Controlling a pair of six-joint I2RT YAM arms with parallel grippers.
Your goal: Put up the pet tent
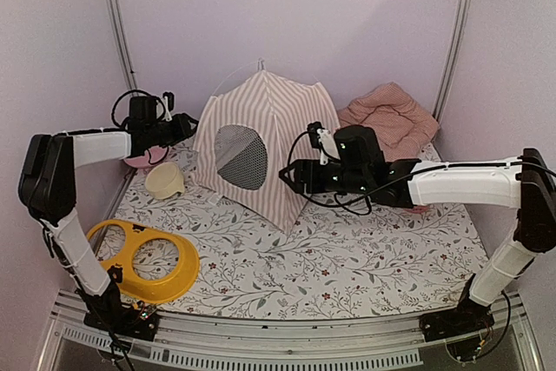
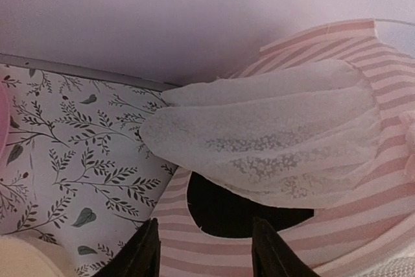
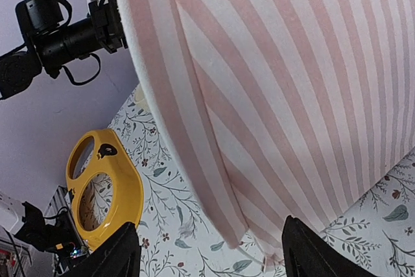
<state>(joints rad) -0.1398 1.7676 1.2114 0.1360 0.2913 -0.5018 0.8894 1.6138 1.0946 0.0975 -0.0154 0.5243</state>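
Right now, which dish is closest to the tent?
The cream bowl, just left of the pet tent; the pink bowl sits farther left, the yellow feeder near the front.

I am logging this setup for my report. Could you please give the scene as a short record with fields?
tent: pet tent, upright on the floral cloth, mesh window toward the arms
door: sheer curtain bunched above a dark opening
left gripper: open, facing that opening
right gripper: open, near the tent's bottom corner
other items: yellow feeder stand, cream bowl, pink cushion
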